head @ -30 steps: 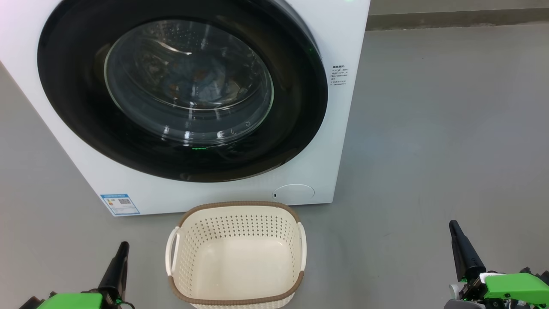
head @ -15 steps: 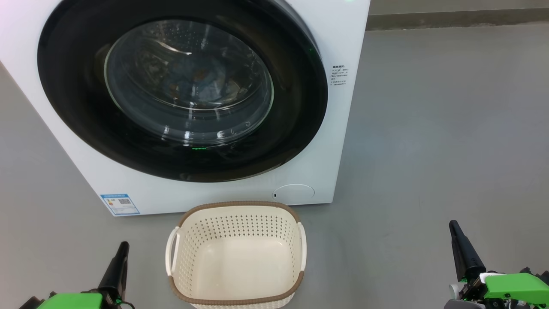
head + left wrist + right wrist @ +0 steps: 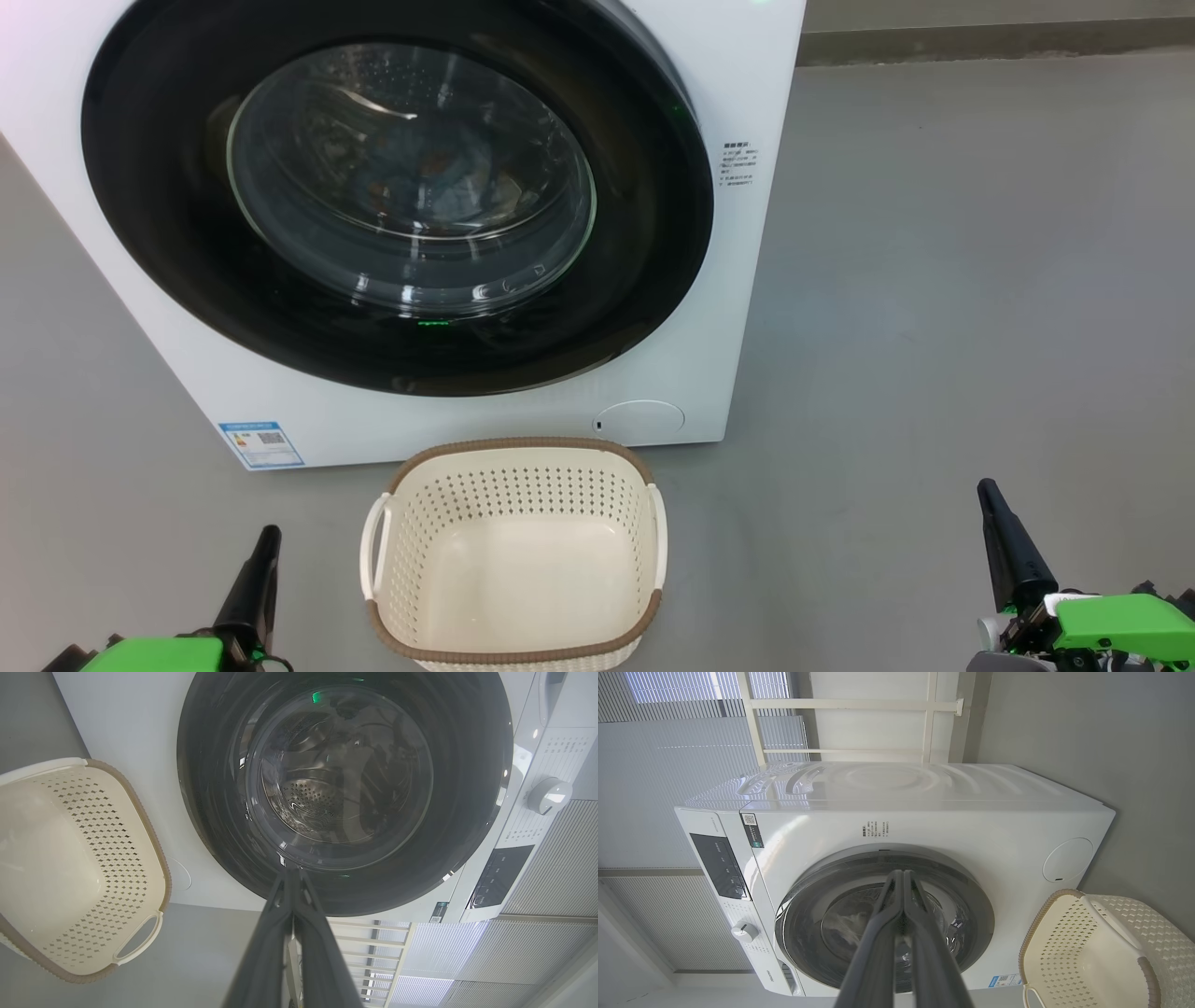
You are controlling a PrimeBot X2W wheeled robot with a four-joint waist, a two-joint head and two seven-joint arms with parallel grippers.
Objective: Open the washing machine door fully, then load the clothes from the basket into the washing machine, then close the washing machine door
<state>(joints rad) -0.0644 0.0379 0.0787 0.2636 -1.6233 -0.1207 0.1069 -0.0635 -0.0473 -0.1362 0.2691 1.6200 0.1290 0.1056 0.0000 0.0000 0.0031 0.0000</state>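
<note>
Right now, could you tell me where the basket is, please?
In the head view the basket sits on the floor at bottom centre, just in front of the washing machine.

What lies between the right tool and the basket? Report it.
Bare grey floor and nothing else separates the right tool from the basket, as the head view shows.
</note>
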